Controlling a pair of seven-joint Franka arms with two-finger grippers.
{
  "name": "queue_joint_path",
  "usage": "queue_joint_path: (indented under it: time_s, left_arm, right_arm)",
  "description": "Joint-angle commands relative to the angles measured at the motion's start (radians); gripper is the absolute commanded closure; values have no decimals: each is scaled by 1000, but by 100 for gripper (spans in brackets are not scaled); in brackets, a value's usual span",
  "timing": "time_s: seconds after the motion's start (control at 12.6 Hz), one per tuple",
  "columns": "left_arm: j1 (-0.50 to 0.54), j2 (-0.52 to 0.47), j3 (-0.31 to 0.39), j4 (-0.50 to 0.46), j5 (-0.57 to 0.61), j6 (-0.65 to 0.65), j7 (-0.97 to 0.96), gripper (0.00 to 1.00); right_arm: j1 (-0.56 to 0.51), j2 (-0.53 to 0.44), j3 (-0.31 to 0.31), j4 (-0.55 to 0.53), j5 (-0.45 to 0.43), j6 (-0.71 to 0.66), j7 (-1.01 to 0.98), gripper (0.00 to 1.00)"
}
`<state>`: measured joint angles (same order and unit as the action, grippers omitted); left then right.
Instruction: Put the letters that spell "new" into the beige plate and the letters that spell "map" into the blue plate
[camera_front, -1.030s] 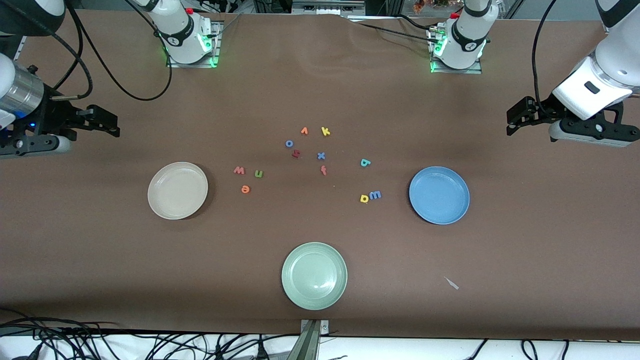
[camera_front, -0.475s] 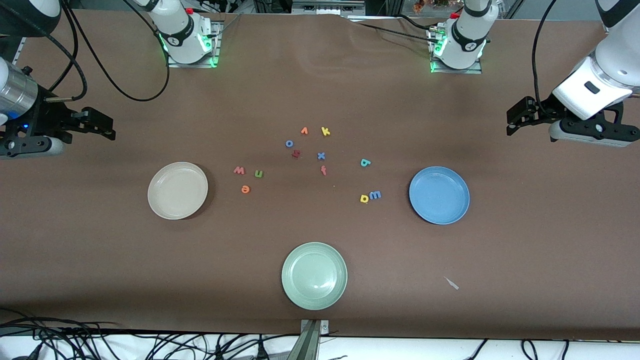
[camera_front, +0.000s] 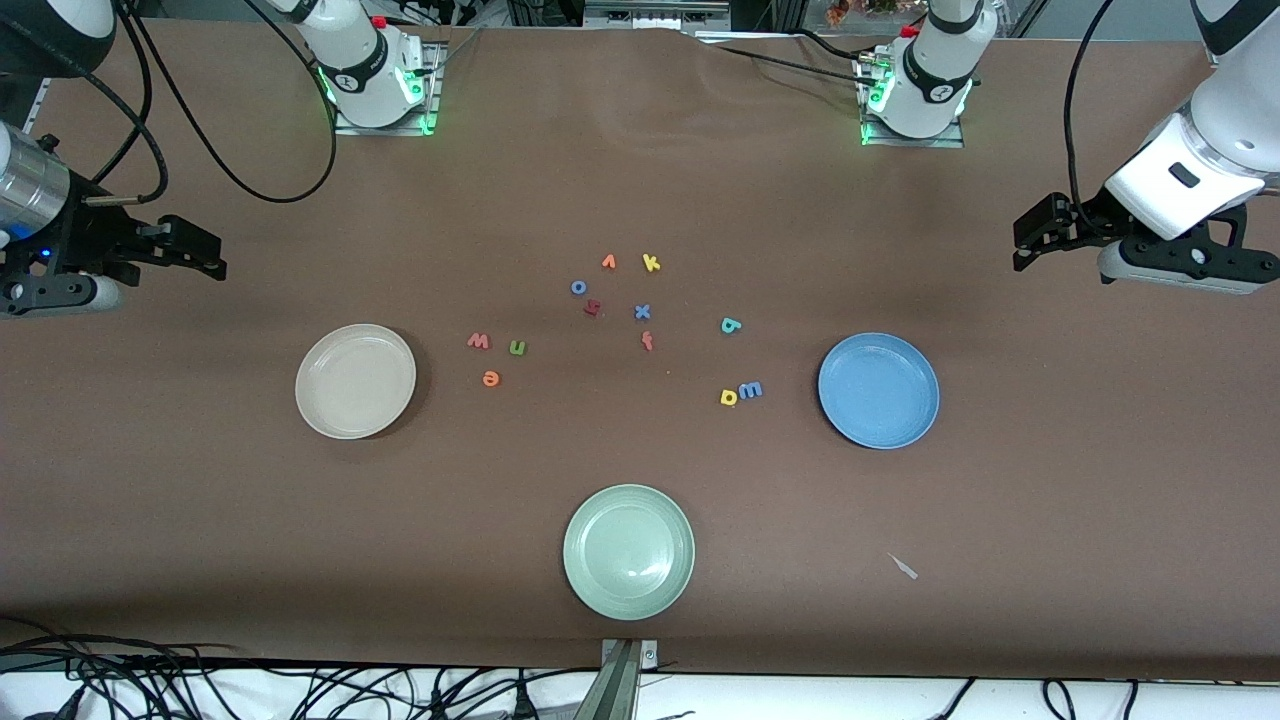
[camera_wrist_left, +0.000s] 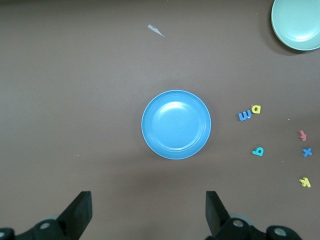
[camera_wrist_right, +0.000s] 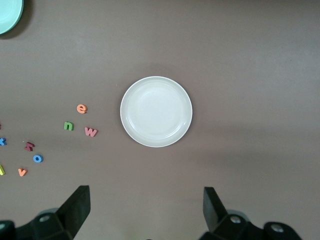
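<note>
Nothing placed yet — beige plate (camera_front: 355, 381) and blue plate (camera_front: 878, 390) empty, all twelve letters on table. Left gripper (camera_front: 1030, 240), right gripper (camera_front: 205, 255) — spread wide, holding nothing.

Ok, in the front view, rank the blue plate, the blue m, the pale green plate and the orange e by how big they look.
Largest to smallest:
1. pale green plate and blue plate, about equal; the green one lies nearer the camera, so no ranking between them.
2. blue m
3. orange e, only slightly smaller than the m.
</note>
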<state>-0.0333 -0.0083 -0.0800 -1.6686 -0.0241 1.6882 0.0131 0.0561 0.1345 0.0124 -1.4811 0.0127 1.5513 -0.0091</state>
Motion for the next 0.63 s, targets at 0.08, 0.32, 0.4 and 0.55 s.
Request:
queue_joint_path:
  time_s: [0.08, 0.32, 0.4, 0.55]
  left_arm:
    - [-2, 23, 2, 3, -17, -53, 19, 0]
    - [-22, 42, -32, 1, -28, -136, 8, 0]
    - [-23, 77, -46, 6, -31, -124, 8, 0]
    - [-33, 152, -75, 10, -33, -70, 24, 0]
  right_arm:
    - [-2, -21, 1, -31, 12, -7, -15, 0]
    - [-2, -21, 1, -41, 12, 4, -23, 0]
    - [-4, -21, 1, -38, 12, 6, -23, 0]
    - [-2, -18, 6, -34, 12, -13, -25, 0]
